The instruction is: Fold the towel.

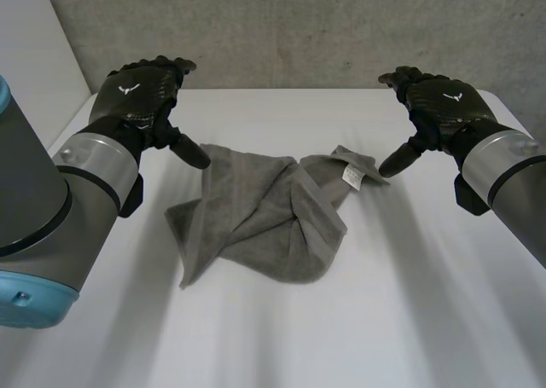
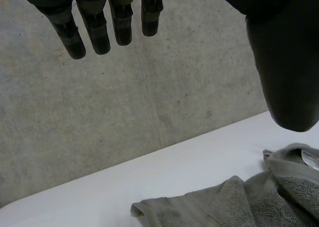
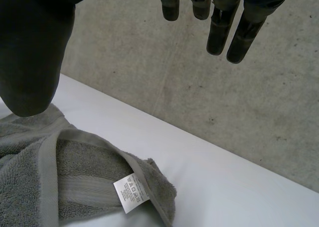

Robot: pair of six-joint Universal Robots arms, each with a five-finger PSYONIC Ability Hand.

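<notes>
A grey towel (image 1: 264,213) lies crumpled in the middle of the white table (image 1: 401,303), with a white label (image 1: 353,176) at its far right corner. My left hand (image 1: 141,94) hovers above the towel's far left corner (image 2: 144,209), fingers straight and thumb pointing down, holding nothing. My right hand (image 1: 439,107) hovers just right of the labelled corner (image 3: 132,192), open too, its thumb pointing down beside the cloth. In each wrist view the straight fingers (image 2: 94,30) (image 3: 222,30) hang clear of the towel (image 2: 249,202) (image 3: 60,177).
A grey concrete wall (image 1: 290,30) runs behind the table's far edge. My left arm (image 1: 51,209) fills the near left, my right forearm (image 1: 512,183) the near right. Bare tabletop lies in front of the towel.
</notes>
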